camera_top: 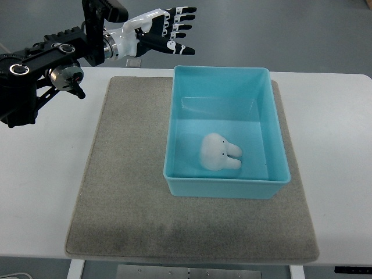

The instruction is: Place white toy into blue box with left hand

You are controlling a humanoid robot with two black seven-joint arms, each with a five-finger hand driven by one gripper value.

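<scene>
Small white plush toy (220, 153) lies inside the light blue rectangular plastic box (174, 116), toward its 6 o'clock wall. Left hand (165, 32) at the box's 11 o'clock, clear of the rim, fingers spread, holding nothing. Box sits on grey felt mat (128, 192).

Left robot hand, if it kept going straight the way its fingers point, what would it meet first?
Nothing, as far as the top view shows. The left robot hand, fingers spread, points rightward beyond the table's far edge, passing behind the blue box. Height is unclear.
</scene>
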